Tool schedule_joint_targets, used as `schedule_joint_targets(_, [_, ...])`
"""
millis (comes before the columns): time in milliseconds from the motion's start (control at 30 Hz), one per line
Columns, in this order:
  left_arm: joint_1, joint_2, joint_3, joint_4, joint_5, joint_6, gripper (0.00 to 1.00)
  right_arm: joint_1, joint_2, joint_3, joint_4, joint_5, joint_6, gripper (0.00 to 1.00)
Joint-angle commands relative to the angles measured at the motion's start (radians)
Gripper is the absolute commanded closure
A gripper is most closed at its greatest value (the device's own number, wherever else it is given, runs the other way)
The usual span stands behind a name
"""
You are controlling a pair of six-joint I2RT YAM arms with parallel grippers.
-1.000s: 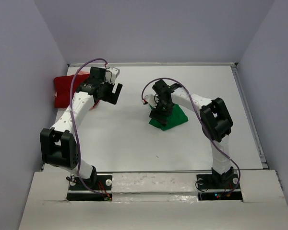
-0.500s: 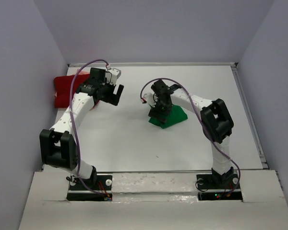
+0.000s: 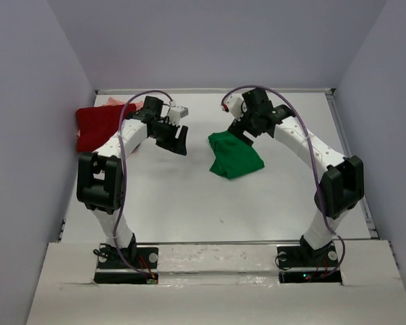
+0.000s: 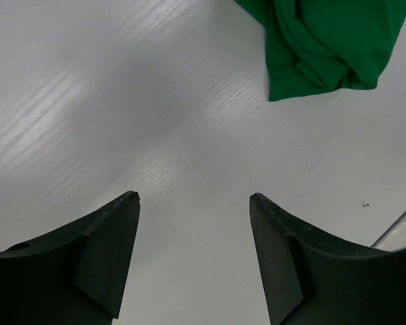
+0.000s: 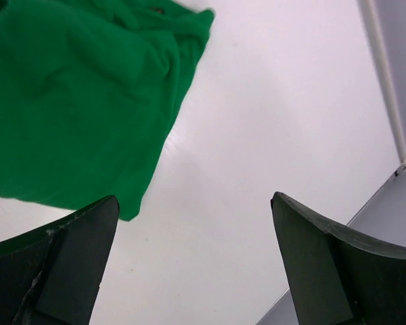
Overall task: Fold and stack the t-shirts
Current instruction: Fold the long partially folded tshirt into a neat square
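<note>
Green t-shirt (image 3: 235, 156): lies in a loose, crumpled heap on the white worktop (image 3: 189, 203), not folded. Its creased folds show in the top right corner of the left wrist view, and its flatter side fills the upper left of the right wrist view.

Left end effector (image 3: 179, 139): just left of the green t-shirt and apart from it, with a strip of bare worktop between the two. The jaws stand moderately apart. The wrist view shows only worktop in the gap, so it holds nothing.

Right end effector (image 3: 238, 128): at the far edge of the green t-shirt, raised above it. The jaws are spread wide with nothing gripped. In the wrist view one finger (image 5: 68, 264) sits just beside the shirt's hem; whether it touches the cloth cannot be told.

Dark red t-shirt (image 3: 98, 126): well to the left of the green t-shirt, beyond the left end effector, folded into a rough rectangle.

Pale pink cloth (image 3: 111, 101): only a sliver shows, at the far edge of the dark red t-shirt and likewise well left of the green t-shirt. Its shape cannot be told.
</note>
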Motion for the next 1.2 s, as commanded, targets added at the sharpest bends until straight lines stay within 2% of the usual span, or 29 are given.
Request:
schedule_joint_targets(0, [-0.020, 0.019, 0.044, -0.051, 0.124, 0.000, 0.25, 0.010, -0.018, -0.136, 0.004, -0.025, -0.035, 0.01])
schedule_joint_targets(67, [-0.020, 0.034, 0.047, -0.057, 0.144, 0.000, 0.26, 0.010, -0.048, -0.175, -0.008, -0.086, -0.034, 0.02])
schedule_joint_targets(167, [-0.018, 0.065, 0.052, -0.062, 0.139, 0.006, 0.26, 0.035, -0.088, -0.164, -0.126, -0.203, -0.020, 0.05])
schedule_joint_targets(333, [-0.018, 0.099, 0.084, -0.079, 0.125, 0.015, 0.26, 0.113, -0.101, -0.190, -0.217, -0.222, -0.026, 0.17])
schedule_joint_targets(400, [-0.018, 0.099, 0.090, -0.077, 0.110, 0.020, 0.26, 0.142, -0.097, -0.202, -0.221, -0.220, -0.022, 0.18])
schedule_joint_targets(567, [-0.015, 0.051, 0.055, -0.010, -0.014, -0.013, 0.26, 0.227, -0.082, -0.264, -0.176, -0.209, -0.011, 0.12])
schedule_joint_targets(700, [-0.012, -0.007, 0.026, 0.016, -0.102, -0.022, 0.27, 0.227, -0.032, -0.261, -0.150, -0.180, 0.015, 0.10])
schedule_joint_targets(733, [-0.014, -0.016, 0.018, 0.021, -0.115, -0.022, 0.27, 0.227, -0.028, -0.279, -0.095, -0.147, 0.023, 0.09])
schedule_joint_targets(933, [-0.012, -0.108, -0.054, 0.048, -0.166, -0.014, 0.27, 0.101, 0.010, -0.181, -0.056, -0.101, 0.048, 0.06])
schedule_joint_targets(1033, [-0.011, -0.139, -0.069, 0.055, -0.177, -0.014, 0.26, 0.089, 0.027, -0.166, -0.071, -0.084, 0.023, 0.06])
schedule_joint_targets(1167, [-0.008, -0.162, -0.082, 0.062, -0.191, -0.011, 0.27, 0.089, 0.004, -0.166, -0.172, -0.206, 0.014, 0.06])
